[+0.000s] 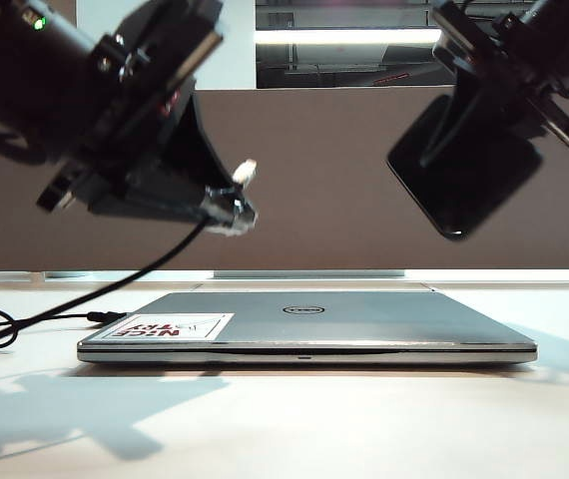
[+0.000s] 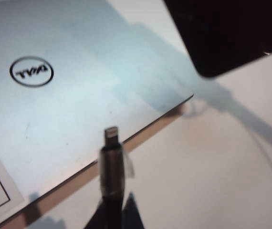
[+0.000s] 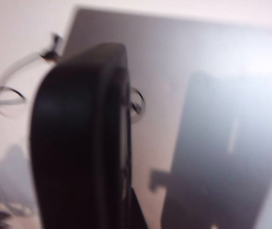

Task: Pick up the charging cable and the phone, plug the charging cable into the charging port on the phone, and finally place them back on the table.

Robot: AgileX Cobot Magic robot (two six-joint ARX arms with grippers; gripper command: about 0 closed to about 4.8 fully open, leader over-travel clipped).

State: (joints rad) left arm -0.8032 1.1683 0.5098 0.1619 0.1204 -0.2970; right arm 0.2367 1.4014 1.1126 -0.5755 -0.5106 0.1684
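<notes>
Held up close to the exterior camera, the left gripper [image 1: 227, 205] is clenched on the long thin black charging cable [image 1: 115, 284], its small silver plug [image 2: 111, 134] pointing out past the jaws toward the right. Opposite it, well apart and higher, the thin glossy black phone [image 1: 469, 175] is gripped in the clenched right gripper [image 3: 126, 210] and hangs tilted, a rounded lower corner nearest the plug. Its charging port cannot be made out. Both are held above the closed silver Dell laptop [image 1: 364, 324] on the white tabletop [image 1: 314, 429]. Plug and short edge are judged not yet aligned.
</notes>
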